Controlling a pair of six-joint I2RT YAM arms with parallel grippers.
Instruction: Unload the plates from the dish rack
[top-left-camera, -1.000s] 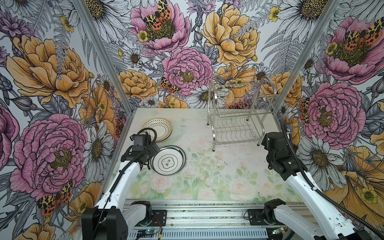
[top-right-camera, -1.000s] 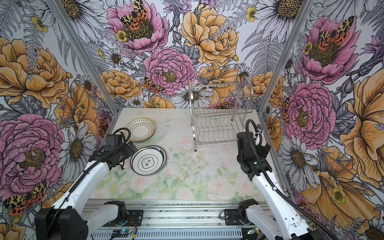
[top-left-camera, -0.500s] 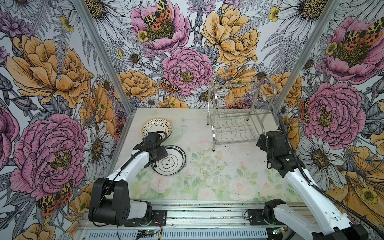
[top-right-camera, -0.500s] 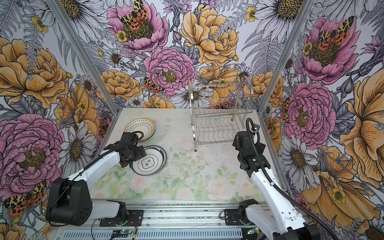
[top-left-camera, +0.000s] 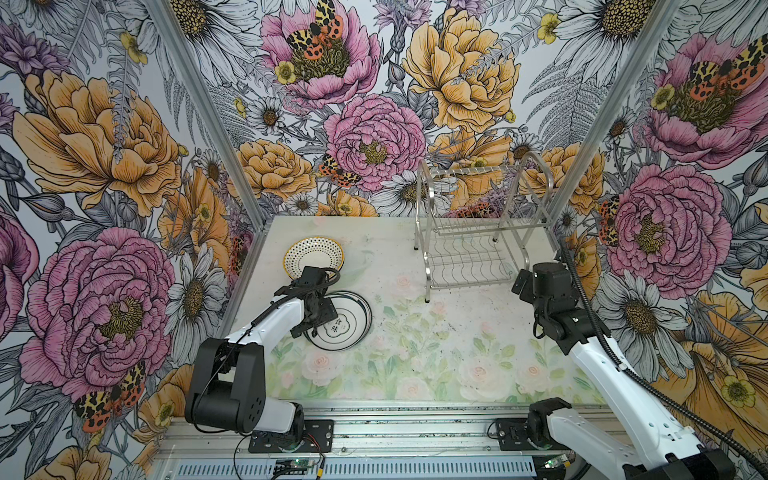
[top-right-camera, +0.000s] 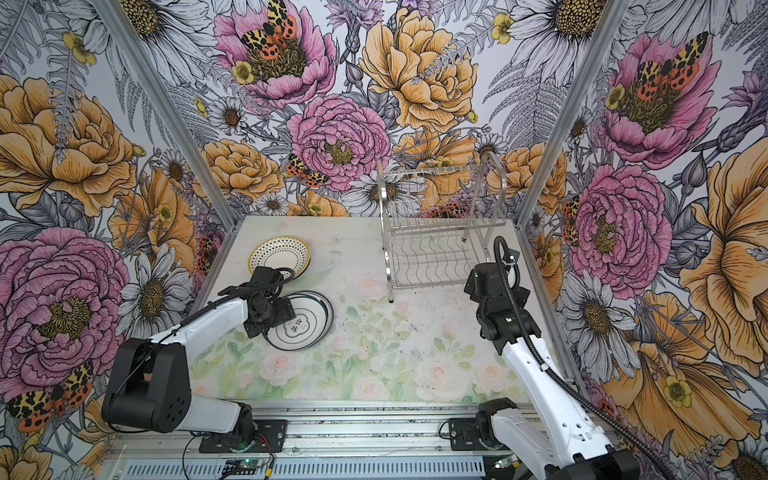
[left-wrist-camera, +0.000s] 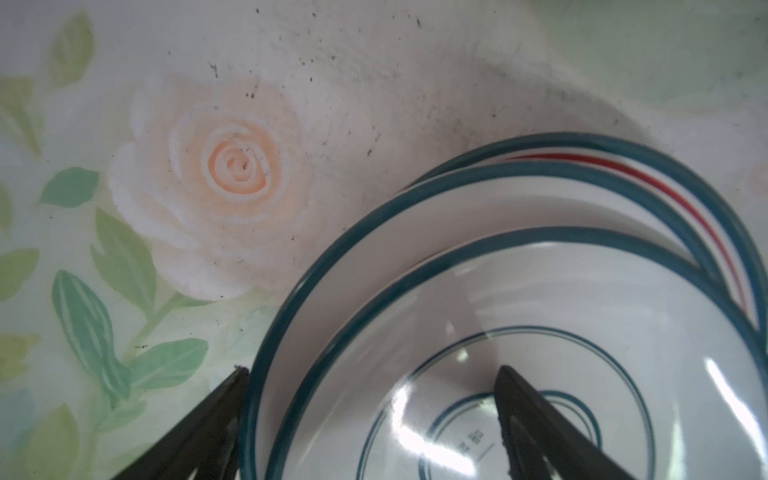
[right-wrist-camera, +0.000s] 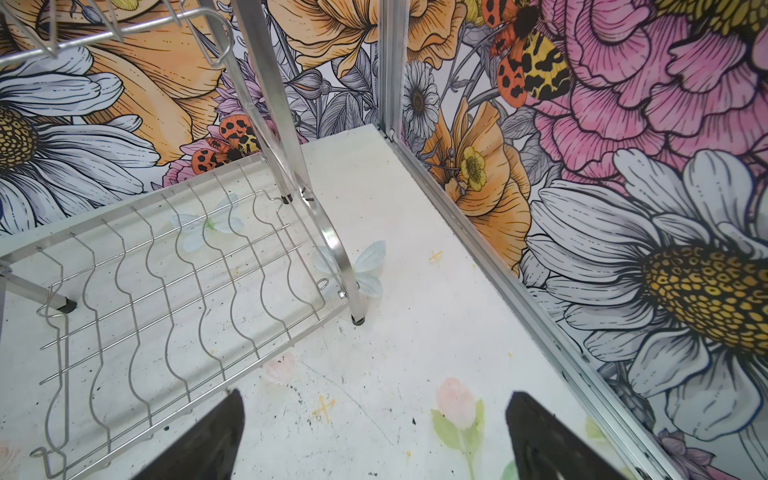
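Observation:
The dish rack (top-left-camera: 469, 249) (top-right-camera: 432, 253) (right-wrist-camera: 166, 282) stands at the back right, and I see no plates in it. A dotted plate with a yellow rim (top-left-camera: 313, 257) (top-right-camera: 279, 255) lies at the back left. In front of it is a stack of plates with dark teal rings (top-left-camera: 347, 324) (top-right-camera: 307, 326) (left-wrist-camera: 561, 332); the lower one shows a red ring. My left gripper (top-left-camera: 322, 322) (top-right-camera: 278, 318) (left-wrist-camera: 372, 372) is open and straddles the top plate's left rim, one finger outside and one over the bowl. My right gripper (top-left-camera: 519, 286) (top-right-camera: 471, 286) (right-wrist-camera: 374, 395) is open over bare table beside the rack's front right leg.
Floral walls with metal corner posts (top-left-camera: 582, 124) close in the table (top-left-camera: 415, 353) on three sides. The right wall runs close past the right gripper. A metal rail (top-left-camera: 395, 432) with both arm bases lines the front edge.
My left arm has come down and moved right, from beside the stack to over its left rim. The right gripper has shifted slightly towards the rack.

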